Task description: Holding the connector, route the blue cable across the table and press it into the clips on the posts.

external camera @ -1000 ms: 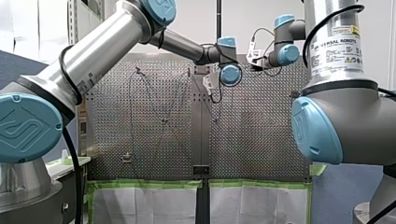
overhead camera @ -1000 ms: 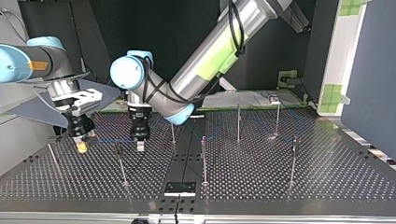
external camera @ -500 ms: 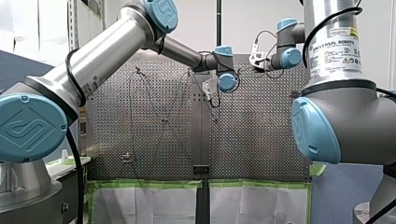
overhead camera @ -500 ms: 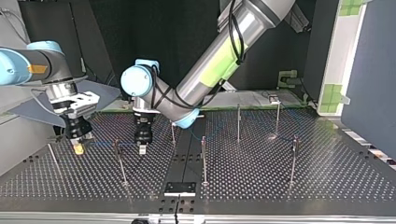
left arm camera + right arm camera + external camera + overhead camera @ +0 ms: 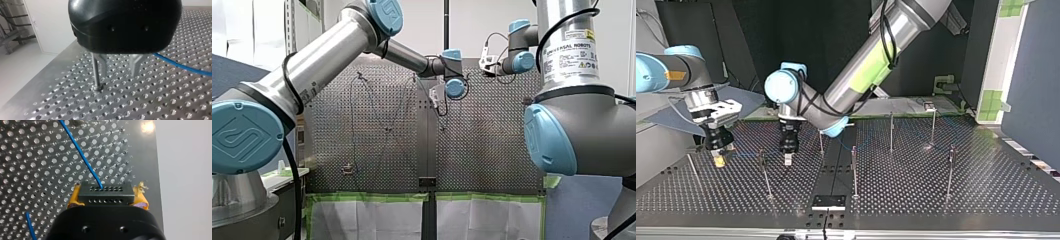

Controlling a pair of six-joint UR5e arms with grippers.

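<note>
While my right gripper [image 5: 106,196] clenches the black connector [image 5: 104,191] between its yellow pads [image 5: 74,197], the blue cable [image 5: 82,155] leaves the front face of the connector. It runs ahead of the gripper, slanting off to the left, over the perforated counter [image 5: 37,170]. A second piece of blue cable [image 5: 29,226] shows beside this gripper, low over the holes. In the top view this gripper hangs close above the counter. A thin blue line goes from it toward my left gripper [image 5: 118,71] and passes a post [image 5: 764,172] that stands between the two grippers. My left gripper is released: its two metal fingers [image 5: 103,65] stand apart and nothing is between them. Another post [image 5: 95,75] stands upright just beside one finger, on its outer side, fixed in a hole of the counter. On the other side of this gripper the blue cable comes out from behind the black body and goes away over the counter. Whether it touches the finger there, I cannot tell.
</note>
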